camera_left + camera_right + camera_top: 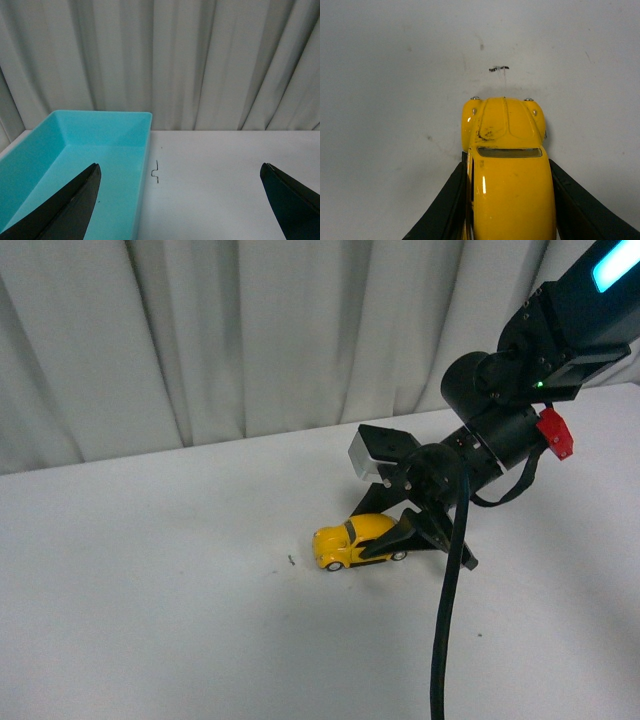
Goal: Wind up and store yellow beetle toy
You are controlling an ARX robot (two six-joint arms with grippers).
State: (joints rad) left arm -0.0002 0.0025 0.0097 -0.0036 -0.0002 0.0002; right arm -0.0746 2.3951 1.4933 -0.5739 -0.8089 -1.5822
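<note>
The right pincer (388,540) is clamped on the yellow beetle toy (350,538), its two black fingers (451,202) pressed against the car's flanks behind the windscreen. The bonnet and headlights stick out free past the tips. In the front view the toy sits near the middle of the white worktop (150,600), nose toward nine o'clock. The arm reaches down to it from about two o'clock, and a black cable (445,640) hangs from the wrist toward six o'clock. A small dark scuff (290,561) marks the worktop just beyond the nose at nine o'clock, apart from the car. A pale pleated curtain (200,340) closes off the far edge at twelve o'clock. The left pincer (180,170) hangs with its fingers wide apart and nothing between them. Below it are a teal bin (100,116) and, just beside the bin's wall, a small bent wire-like mark (156,172) on the bare worktop.
</note>
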